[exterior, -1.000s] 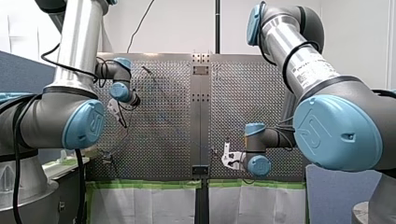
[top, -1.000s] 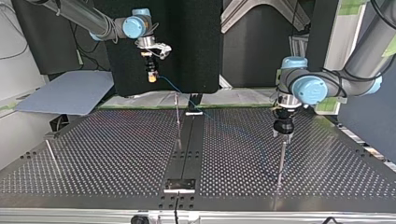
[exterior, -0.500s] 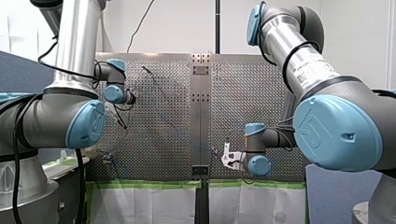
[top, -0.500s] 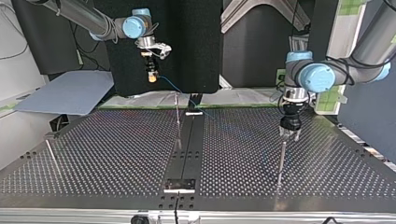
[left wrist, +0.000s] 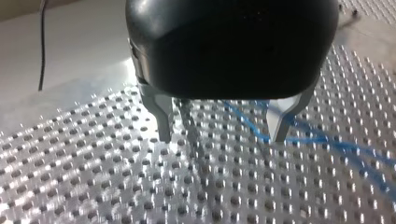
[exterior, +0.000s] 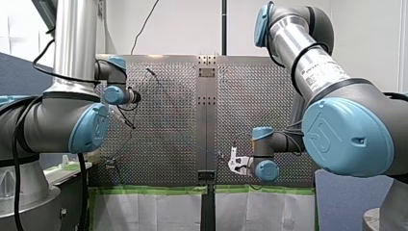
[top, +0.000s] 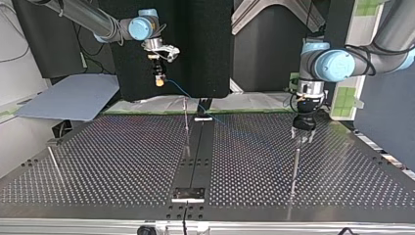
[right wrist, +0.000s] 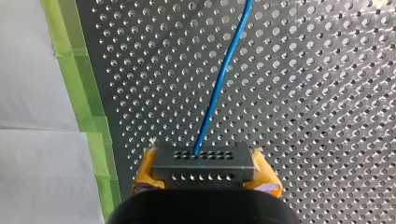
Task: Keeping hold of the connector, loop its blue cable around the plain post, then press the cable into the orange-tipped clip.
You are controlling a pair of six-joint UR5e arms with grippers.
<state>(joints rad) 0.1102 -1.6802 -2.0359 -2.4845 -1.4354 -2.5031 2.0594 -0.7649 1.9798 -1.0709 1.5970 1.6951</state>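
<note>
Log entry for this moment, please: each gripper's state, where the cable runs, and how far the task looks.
right gripper: shut on the grey connector, yellow pads on either side, raised off the table
left gripper: open, metal fingers, empty, just above the top of a thin post
blue cable: leaves the connector, drops to the perforated table, lies beyond the left gripper's fingers
progress: connector held; whether the cable goes around the post cannot be told; clipping not visible
</note>
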